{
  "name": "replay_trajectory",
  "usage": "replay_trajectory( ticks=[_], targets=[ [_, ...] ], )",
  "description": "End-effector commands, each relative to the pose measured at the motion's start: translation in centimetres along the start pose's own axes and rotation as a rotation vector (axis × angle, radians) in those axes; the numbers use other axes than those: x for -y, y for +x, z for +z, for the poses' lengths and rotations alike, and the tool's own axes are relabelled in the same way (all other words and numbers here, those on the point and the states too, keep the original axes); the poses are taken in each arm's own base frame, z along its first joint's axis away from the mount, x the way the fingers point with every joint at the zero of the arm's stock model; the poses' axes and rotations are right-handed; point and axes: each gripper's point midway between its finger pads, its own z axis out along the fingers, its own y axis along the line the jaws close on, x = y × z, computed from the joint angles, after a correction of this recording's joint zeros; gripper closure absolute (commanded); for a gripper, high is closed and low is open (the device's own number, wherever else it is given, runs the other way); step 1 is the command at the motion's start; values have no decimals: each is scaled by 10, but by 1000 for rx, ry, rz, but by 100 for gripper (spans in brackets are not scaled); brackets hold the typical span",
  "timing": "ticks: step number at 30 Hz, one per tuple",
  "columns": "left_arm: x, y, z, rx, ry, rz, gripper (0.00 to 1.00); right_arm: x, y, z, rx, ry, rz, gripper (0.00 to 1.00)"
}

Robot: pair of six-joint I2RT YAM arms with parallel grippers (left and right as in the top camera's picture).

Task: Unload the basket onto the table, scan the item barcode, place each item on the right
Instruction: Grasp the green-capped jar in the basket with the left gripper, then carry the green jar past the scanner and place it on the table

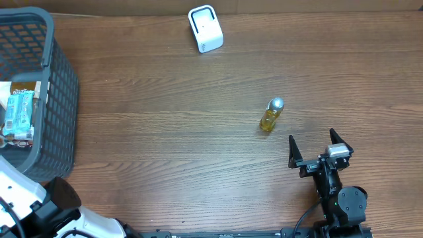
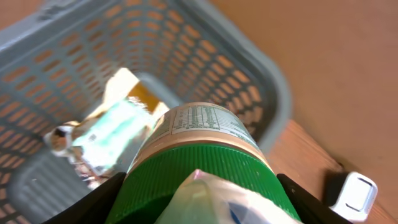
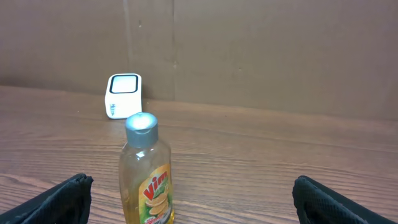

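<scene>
**Left pincer** (image 2: 205, 202): partly open, its fingers seated on either side of the green lid of a jar (image 2: 205, 127). The jar is judged to be gripped. The jar's long axis runs straight out from the pincer, lid end nearest the wrist camera, printed label turned upward. The grey basket (image 2: 273, 93) lies beyond it. No barcode could be made out on the visible face. The jar is not seen in the overhead view.

**Relation noted for the coming move:** the scanner (image 1: 205, 28) stands at the far edge of the table (image 1: 165, 139). From the left arm's corner it lies between 1 and 2 o'clock, well apart. In the left wrist view it is found at 4 o'clock of the jar. A carry across, with the label turned toward the scanner's face, is judged to be needed.

**Right pincer** (image 1: 316, 147): fully open, nothing held. A yellow bottle (image 1: 271, 114) stands upright near it at 10 o'clock, untouched. The scanner lies at 11 o'clock beyond the bottle.
</scene>
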Motion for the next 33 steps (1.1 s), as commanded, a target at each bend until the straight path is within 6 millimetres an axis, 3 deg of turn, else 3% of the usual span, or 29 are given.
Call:
replay_trajectory(
  ticks=[1,5,13,14,19,21,26,28,31,33],
  targets=[
    [46,7,-21,20,117,68,51,0,2,0,3,0,-1,0],
    [102,48,-21,-74,205,192,51,0,2,0,3,0,-1,0],
    [166,121,-28,-186,213,408,51,0,2,0,3,0,-1,0],
    [180,143,-28,-223,221,461,51,0,2,0,3,0,-1,0],
    [212,207,-18,-346,247,555,51,0,2,0,3,0,-1,0],
    [226,241,-8,-402,260,601,51,0,2,0,3,0,-1,0],
    [245,312,15,-494,275,670,51,0,2,0,3,0,-1,0],
    [250,358,26,-543,279,707,51,0,2,0,3,0,-1,0],
    [249,416,37,-591,282,759,51,0,2,0,3,0,-1,0],
    [245,437,42,-597,264,773,52,0,2,0,3,0,-1,0]
  ],
)
